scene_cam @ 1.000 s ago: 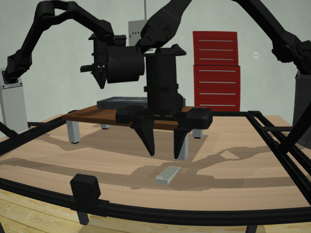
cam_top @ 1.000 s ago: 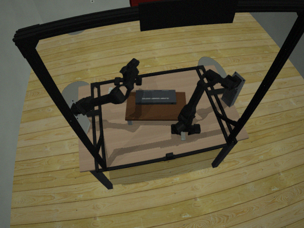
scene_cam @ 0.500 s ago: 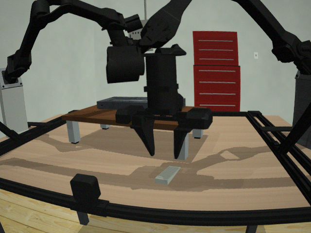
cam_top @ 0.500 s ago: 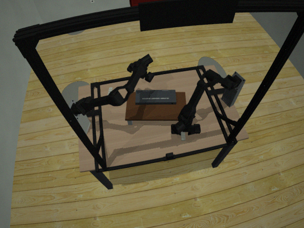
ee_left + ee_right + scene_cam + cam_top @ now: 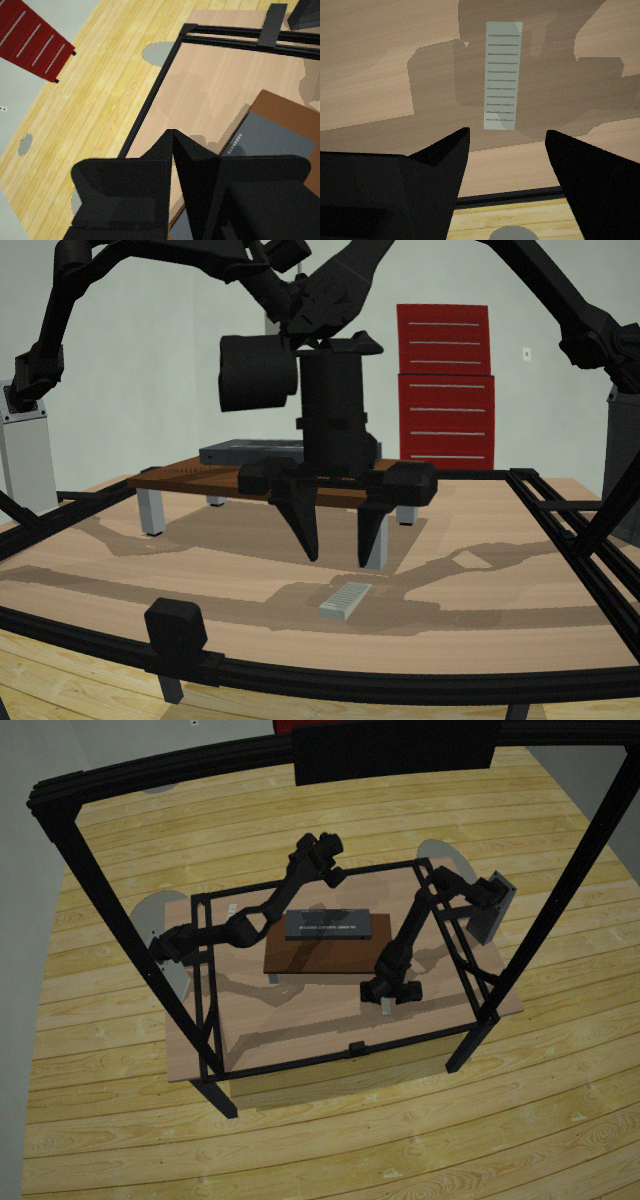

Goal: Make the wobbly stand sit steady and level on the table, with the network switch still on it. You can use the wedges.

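Right tool (image 5: 388, 997) (image 5: 338, 561) (image 5: 508, 131) hangs over the near wedge, its fingers parted and empty; the left tool (image 5: 324, 858) (image 5: 268, 291) (image 5: 171, 133) is closed on nothing, up by the far side of the stand. The surface (image 5: 310, 1040) (image 5: 248, 643) (image 5: 200, 75) (image 5: 360, 50) carries the stand (image 5: 320, 957) (image 5: 180, 472) (image 5: 280, 100) near its middle, and the network switch (image 5: 328, 926) (image 5: 232, 451) (image 5: 270, 137) lies on top of it, toward the far edge. The closest leg (image 5: 382, 544) shows no dark foot, unlike the others, so it is probably the short one; a gap beneath it cannot be made out.

The near wedge (image 5: 386, 1006) (image 5: 345, 600) (image 5: 502, 75) lies just in front, its thick end seemingly away from the stand. That suits the job: line up along its length, lower straight down, pinch the long sides near the thick end, then slide the thin end under that leg, low and slow. Stop once the top is level; pushing further would tip it the other way. Another wedge (image 5: 232, 912) lies beside the stand.
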`<state>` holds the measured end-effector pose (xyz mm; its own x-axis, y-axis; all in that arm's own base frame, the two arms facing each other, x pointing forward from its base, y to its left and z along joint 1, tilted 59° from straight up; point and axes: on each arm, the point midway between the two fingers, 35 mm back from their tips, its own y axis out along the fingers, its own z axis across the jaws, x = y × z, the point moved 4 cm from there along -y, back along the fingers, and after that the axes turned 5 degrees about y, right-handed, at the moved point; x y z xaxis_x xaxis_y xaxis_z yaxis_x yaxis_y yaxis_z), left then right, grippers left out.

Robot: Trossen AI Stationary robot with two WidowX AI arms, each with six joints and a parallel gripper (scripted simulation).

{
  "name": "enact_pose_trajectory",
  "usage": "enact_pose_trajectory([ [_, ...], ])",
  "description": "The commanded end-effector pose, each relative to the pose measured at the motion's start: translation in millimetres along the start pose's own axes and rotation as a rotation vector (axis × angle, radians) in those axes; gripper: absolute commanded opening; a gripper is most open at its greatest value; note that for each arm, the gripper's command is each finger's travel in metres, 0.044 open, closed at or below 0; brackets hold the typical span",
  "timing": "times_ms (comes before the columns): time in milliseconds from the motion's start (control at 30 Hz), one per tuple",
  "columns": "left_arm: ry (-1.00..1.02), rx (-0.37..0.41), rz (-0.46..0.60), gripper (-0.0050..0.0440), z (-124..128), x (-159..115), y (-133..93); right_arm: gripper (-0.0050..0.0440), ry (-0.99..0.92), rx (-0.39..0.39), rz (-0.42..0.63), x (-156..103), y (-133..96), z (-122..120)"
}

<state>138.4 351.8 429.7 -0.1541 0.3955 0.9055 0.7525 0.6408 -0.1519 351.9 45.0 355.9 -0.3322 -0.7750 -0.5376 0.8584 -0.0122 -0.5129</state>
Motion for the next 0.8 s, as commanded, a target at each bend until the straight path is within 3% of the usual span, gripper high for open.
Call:
enact_pose_trajectory([
  [0, 0.053, 0.012, -0.052, 0.0000, -1, 15, 1, 0.0241, 0.000, 0.000, 0.000, 0, 0, 0],
  [100, 0.052, 0.005, -0.056, 0.0000, -6, 15, -4, 0.0241, 0.000, 0.000, 0.000, 0, 0, 0],
  [433, 0.374, 0.062, -0.456, 0.0000, -53, 106, -51, 0.0241, 0.000, 0.000, 0.000, 0, 0, 0],
  [667, 0.375, 0.056, -0.462, 0.0000, -57, 104, -57, 0.0241, 0.000, 0.000, 0.000, 0, 0, 0],
  [767, 0.455, 0.075, -0.581, 0.0000, -74, 127, -76, 0.0241, 0.000, 0.000, 0.000, 0, 0, 0],
])
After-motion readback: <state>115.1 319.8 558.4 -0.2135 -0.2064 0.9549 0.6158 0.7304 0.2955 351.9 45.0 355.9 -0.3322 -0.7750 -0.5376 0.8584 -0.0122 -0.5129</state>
